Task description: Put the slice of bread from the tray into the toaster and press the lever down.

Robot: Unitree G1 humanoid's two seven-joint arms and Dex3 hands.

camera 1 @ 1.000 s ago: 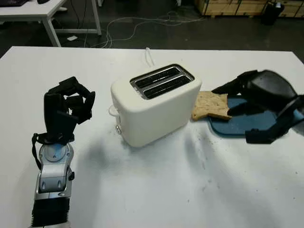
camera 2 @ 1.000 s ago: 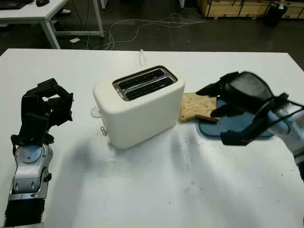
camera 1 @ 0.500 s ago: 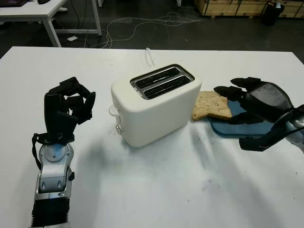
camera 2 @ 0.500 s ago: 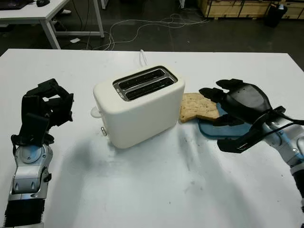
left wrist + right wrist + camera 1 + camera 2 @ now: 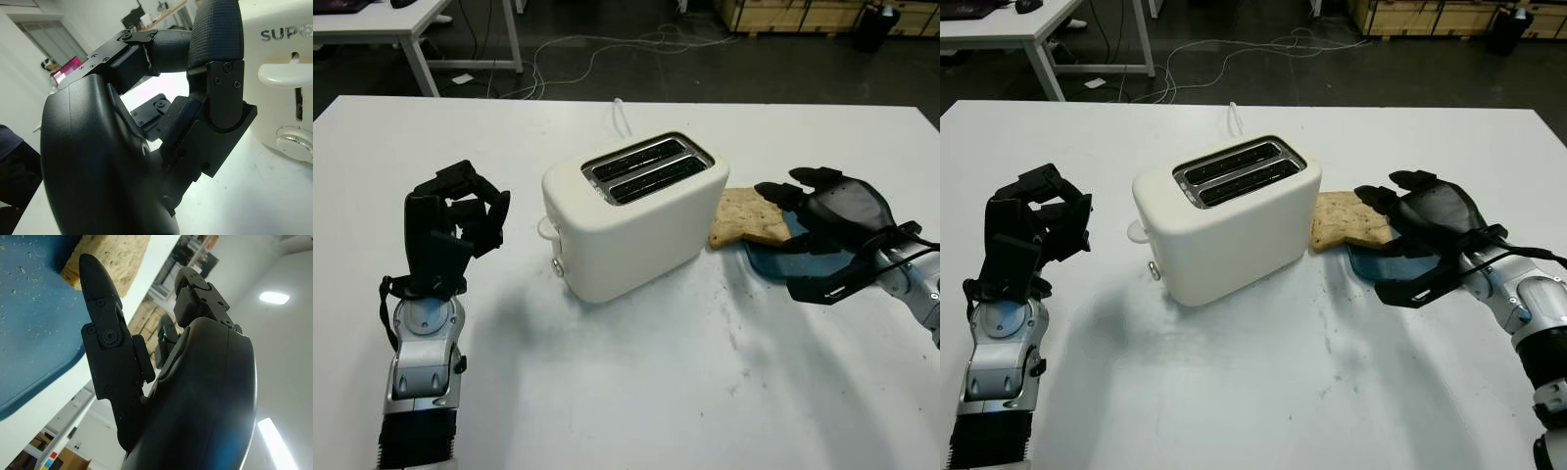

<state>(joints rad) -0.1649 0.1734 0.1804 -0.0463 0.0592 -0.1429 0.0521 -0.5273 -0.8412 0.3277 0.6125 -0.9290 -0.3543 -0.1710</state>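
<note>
Bread slice (image 5: 750, 216) is lying half on the blue tray (image 5: 822, 262), its near edge overhanging onto the white table (image 5: 636, 382) just beside the toaster (image 5: 631, 213). Right hand (image 5: 827, 227) is hovering over the tray, open and holding nothing, one finger (image 5: 100, 318) reaching to the slice's edge (contact not confirmable). Left hand (image 5: 450, 220) is sitting raised to the left of the toaster, fingers curled on nothing, facing the lever (image 5: 285, 75). Both slots are empty, lever up. Risk, as judged: a shallow grasp at the crust may be pushing the slice further off the tray or tearing it
</note>
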